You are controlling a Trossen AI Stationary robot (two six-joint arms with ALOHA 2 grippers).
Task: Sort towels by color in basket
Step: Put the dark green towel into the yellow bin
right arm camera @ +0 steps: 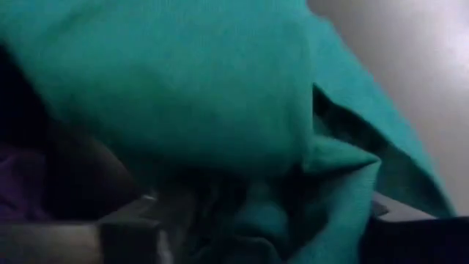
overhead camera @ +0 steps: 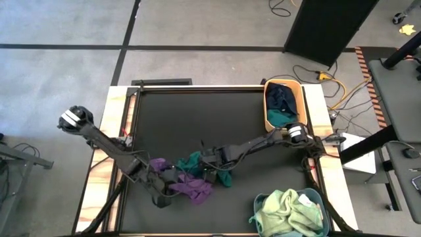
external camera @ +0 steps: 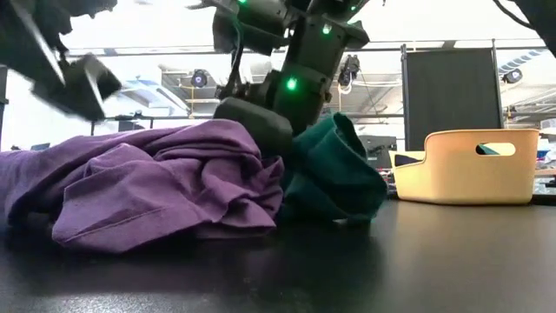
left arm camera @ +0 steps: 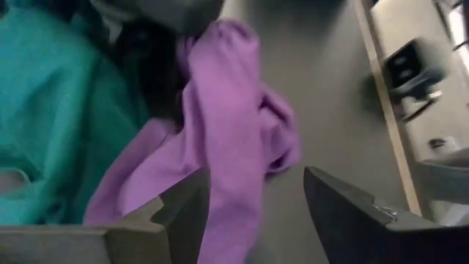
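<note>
A crumpled purple towel (overhead camera: 192,188) (external camera: 148,187) and a teal green towel (overhead camera: 196,160) (external camera: 334,174) lie side by side, touching, on the black table top. My left gripper (overhead camera: 161,195) (left arm camera: 256,202) hangs open just above the purple towel's (left arm camera: 234,110) near-left end, touching nothing I can see. My right gripper (overhead camera: 210,168) (external camera: 252,122) is down in the teal towel (right arm camera: 183,88), its fingertips buried in cloth. More towels sit in two baskets. My right gripper (right arm camera: 256,220) comes at the teal towel slanting down from the table's right. Its spread fingers (right arm camera: 128,227) sink into the heap, and a bunched fold (right arm camera: 253,202) stands between them. The fold hides the tips. The towel still rests on the table.
A tan basket (overhead camera: 300,99) (external camera: 473,165) at the far right edge holds navy and teal towels. A grey-blue basket (overhead camera: 314,195) at the near right corner holds yellow-green and light blue towels. Bare black table lies at the far left and in the middle.
</note>
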